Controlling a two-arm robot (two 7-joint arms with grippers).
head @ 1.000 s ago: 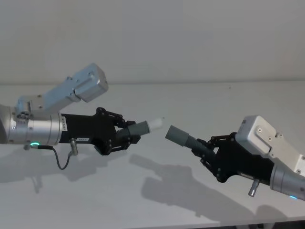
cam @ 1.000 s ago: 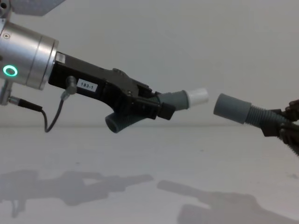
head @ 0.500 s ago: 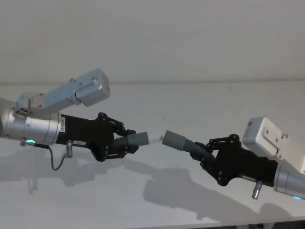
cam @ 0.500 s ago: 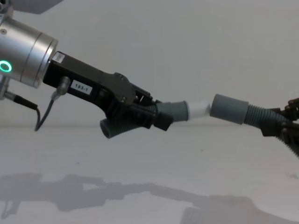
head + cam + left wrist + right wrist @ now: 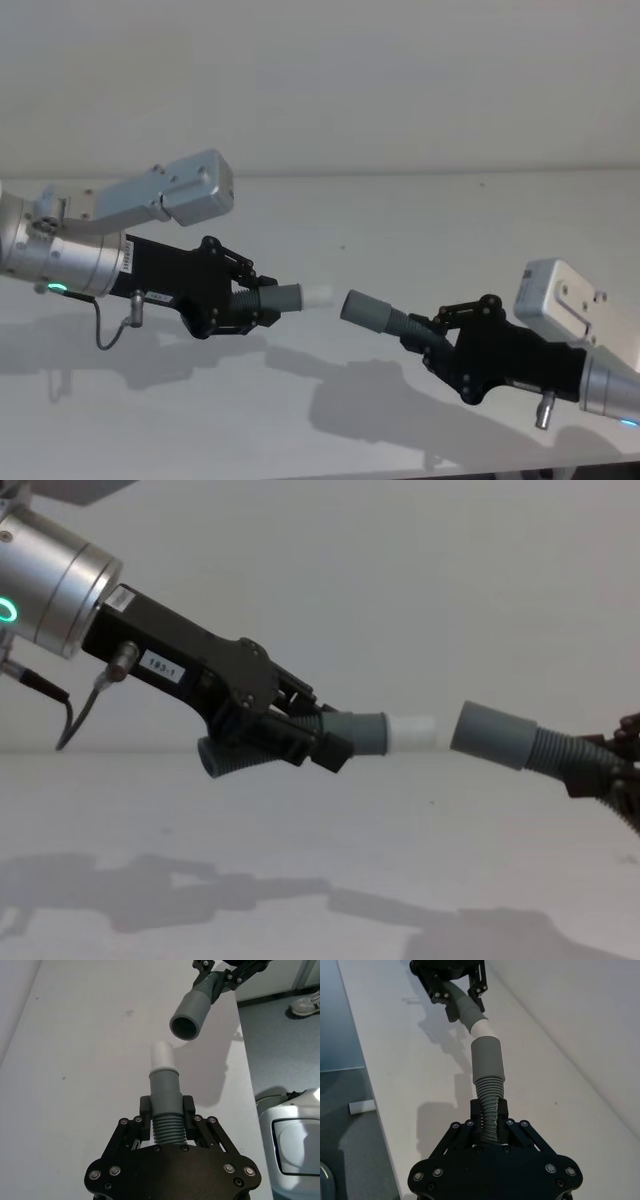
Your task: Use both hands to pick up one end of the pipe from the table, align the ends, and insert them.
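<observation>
Both pipe pieces hang above the white table. My left gripper is shut on the ribbed middle of one piece, whose white tip points toward the other piece. Shut on the ribbed part of the second piece is my right gripper; its wide grey open cuff faces the white tip. A small gap separates the two ends, nearly in line. In the left wrist view the white tip sits just below the cuff's open mouth. The right wrist view shows the cuff close behind the white tip.
A plain wall stands behind the table. The table's front edge runs close under the grippers, with grey floor and a white robot base beyond it. Shadows of both arms fall on the table below.
A second ago the ends were apart; half a second ago the white tip met the cuff's mouth. Now they stand apart again, the left gripper drawn back to the left and levelled.
</observation>
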